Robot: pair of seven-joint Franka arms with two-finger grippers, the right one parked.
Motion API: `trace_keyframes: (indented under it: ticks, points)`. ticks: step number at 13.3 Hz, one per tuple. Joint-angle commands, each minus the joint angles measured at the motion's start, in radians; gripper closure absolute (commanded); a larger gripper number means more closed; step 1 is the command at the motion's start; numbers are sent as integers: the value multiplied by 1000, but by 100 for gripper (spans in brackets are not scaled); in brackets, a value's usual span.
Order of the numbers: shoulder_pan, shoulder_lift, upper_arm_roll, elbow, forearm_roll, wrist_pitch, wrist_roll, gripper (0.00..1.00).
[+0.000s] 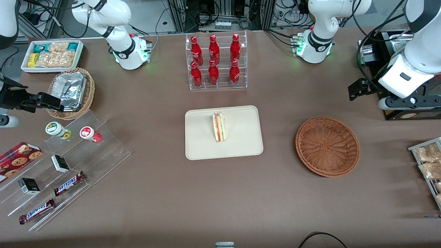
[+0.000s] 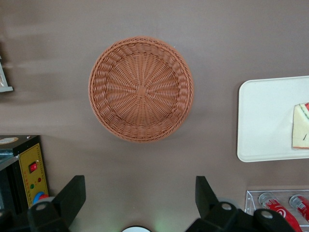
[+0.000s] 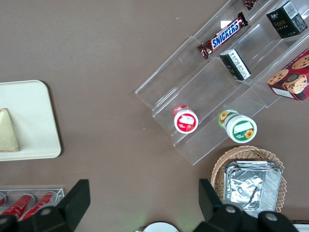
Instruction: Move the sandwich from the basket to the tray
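front view: the small triangular sandwich wedge (image 1: pixel 219 127) is seen lying on the flat cream rectangular tray (image 1: pixel 241 144); the round reddish-brown wicker basket (image 1: pixel 327 146) is left empty. the left gripper (image 2: pixel 140 198) is held open, empty, high above. placement is judged complete; only retreat remains.

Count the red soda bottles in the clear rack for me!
6. The red bottles stand in the clear rack: three on the upper step, three on the lower. None seem hidden. The gripper, open, hangs above the empty basket.
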Motion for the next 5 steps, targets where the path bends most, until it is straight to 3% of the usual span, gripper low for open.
trace_keyframes:
  ticks: [1,5]
  points:
    - [48,20,-10,49,-11,-7,48,0]
    - [89,30,-18,66,-8,-9,54,0]
